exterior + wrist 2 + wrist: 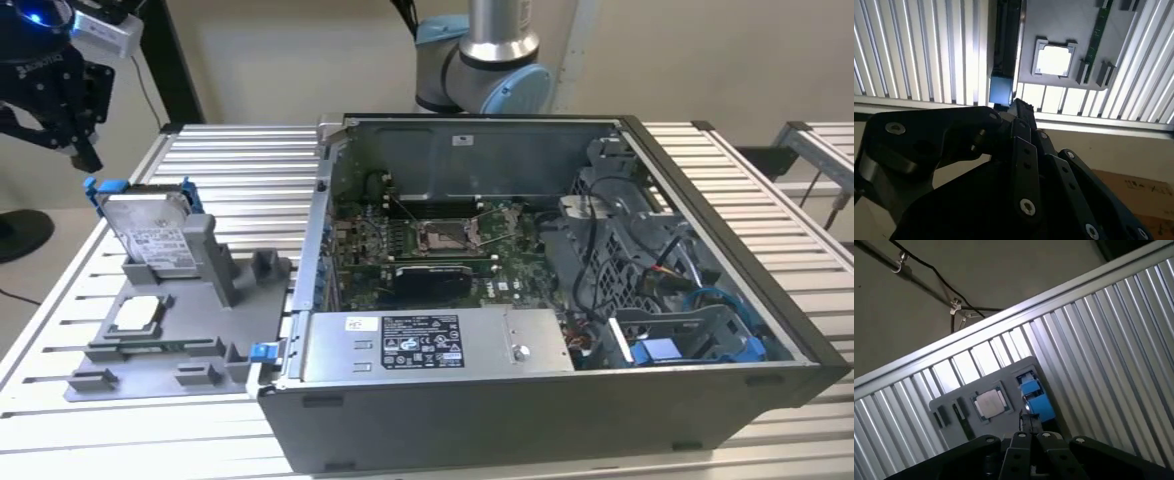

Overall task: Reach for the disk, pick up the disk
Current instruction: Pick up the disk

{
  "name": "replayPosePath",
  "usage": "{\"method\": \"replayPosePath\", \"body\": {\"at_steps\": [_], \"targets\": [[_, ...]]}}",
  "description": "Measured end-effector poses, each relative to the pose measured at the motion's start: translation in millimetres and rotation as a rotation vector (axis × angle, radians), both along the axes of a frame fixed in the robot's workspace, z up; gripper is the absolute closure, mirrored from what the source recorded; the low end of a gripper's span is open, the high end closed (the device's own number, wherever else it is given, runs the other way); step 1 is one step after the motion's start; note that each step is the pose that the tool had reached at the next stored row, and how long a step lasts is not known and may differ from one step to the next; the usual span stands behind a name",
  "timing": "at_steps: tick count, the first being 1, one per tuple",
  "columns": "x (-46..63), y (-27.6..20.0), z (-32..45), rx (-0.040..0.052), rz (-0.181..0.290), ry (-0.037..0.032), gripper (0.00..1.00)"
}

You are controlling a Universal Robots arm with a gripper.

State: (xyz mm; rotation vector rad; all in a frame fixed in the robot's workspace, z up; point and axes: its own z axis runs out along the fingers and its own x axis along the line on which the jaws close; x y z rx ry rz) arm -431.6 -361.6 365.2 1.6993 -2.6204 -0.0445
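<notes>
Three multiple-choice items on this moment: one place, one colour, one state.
1. Where is the disk relative to the computer case? A) the exterior view's left B) the exterior view's right C) inside it
2. Colour of the disk's rails? A) red B) blue C) yellow
3. The disk is: A) gripped B) propped in the grey holder C) flat on the slats
Answers: 1 A, it stands outside the case on that side. 2 B, blue rails edge it. 3 B, it rests in the holder, with the gripper above and apart.

Soft, even light fills the exterior view. In both wrist views the slatted table glares white and the gripper is a dark silhouette.
</notes>
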Motion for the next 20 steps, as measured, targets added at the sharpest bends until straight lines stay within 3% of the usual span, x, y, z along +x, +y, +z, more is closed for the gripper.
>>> {"method": "replayPosePath", "body": {"at_steps": [8,13,17,20], "targets": [[0.0,0.0,-2.9,0.0001,0.144,-0.013,1.0],[0.0,0.0,-4.8,0.0006,0.234,-0.0159,1.0],[1.0,0.0,-5.1,0.001,0.269,-0.0165,1.0],[1.0,0.0,-5.2,0.0013,0.27,-0.0164,1.0]]}}
